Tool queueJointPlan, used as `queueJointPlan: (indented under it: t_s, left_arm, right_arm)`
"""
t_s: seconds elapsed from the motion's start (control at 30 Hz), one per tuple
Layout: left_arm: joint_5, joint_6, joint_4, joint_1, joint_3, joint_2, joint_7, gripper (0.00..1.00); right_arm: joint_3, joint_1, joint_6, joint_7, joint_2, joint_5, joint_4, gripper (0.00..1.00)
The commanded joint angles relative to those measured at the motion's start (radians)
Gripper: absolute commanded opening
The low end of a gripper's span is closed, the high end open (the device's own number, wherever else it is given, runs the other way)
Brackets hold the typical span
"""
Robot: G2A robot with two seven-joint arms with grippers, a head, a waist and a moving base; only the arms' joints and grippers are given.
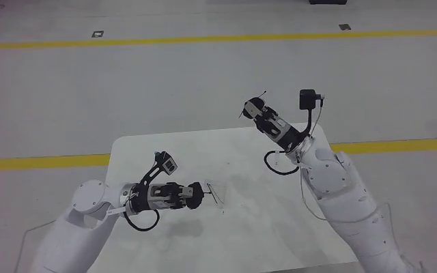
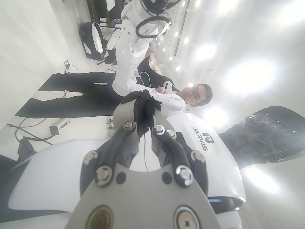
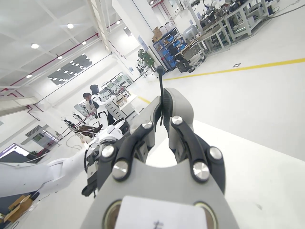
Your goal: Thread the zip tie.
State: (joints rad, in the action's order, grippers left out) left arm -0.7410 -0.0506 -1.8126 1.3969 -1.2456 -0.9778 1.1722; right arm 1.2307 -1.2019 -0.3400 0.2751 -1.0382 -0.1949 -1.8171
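The right gripper (image 1: pixel 253 107) is hanging just past the table's (image 1: pixel 273 218) far edge, toward its right end. Its fingers are pressing together on the zip tie (image 3: pixel 161 89). The black strap is crossing the pads (image 3: pixel 168 101) rather than running along them. In the right wrist view the longer end, with the small square head, is sticking out on one side of the fingertips, and a short stub is poking out on the other. From the top view the two thin black ends are showing on either side of the gripper, one pointing far and right, the other near and left. The tie is being held in the air, touching nothing but the pads.

The left gripper (image 1: pixel 198 194) is sitting over the near-left part of the table, pointing right. Its fingers are closing on a black wad (image 2: pixel 143 98) that is bulging out past the fingertips. I cannot tell what the wad is made of. A thin dark strand (image 2: pixel 145 151) is trailing from it back toward the palm. Just right of this gripper's tip, a thin pale piece (image 1: pixel 216 192) is lying on the table, too faint to make out.

The two grippers are well apart, so the zip tie is staying far and right of the left gripper.
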Motion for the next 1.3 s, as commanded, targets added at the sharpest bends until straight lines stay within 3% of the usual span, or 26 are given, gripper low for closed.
queueJointPlan:
  t_s: [0.0, 0.3, 0.7, 0.9, 1.07, 1.27]
  left_arm:
    - [0.000, 0.000, 0.000, 0.000, 0.000, 0.000, 0.000, 0.00]
    - [0.000, 0.000, 0.000, 0.000, 0.000, 0.000, 0.000, 0.00]
    - [0.000, 0.000, 0.000, 0.000, 0.000, 0.000, 0.000, 0.00]
    - [0.000, 0.000, 0.000, 0.000, 0.000, 0.000, 0.000, 0.00]
    - [0.000, 0.000, 0.000, 0.000, 0.000, 0.000, 0.000, 0.00]
    - [0.000, 0.000, 0.000, 0.000, 0.000, 0.000, 0.000, 0.00]
  right_arm:
    - [0.001, 0.018, 0.000, -0.003, 0.009, 0.017, 0.003, 0.00]
    - [-0.011, 0.040, 0.000, 0.085, 0.043, 0.136, -0.069, 0.00]
    - [0.040, -0.028, 0.000, 0.200, 0.054, 0.225, -0.124, 0.00]
    - [0.121, -0.052, 0.000, 0.377, 0.033, 0.359, -0.153, 0.00]
    - [0.261, -0.069, 0.000, 0.642, -0.029, 0.561, -0.126, 0.00]
    - [0.261, -0.069, 0.000, 0.642, -0.029, 0.561, -0.126, 0.00]
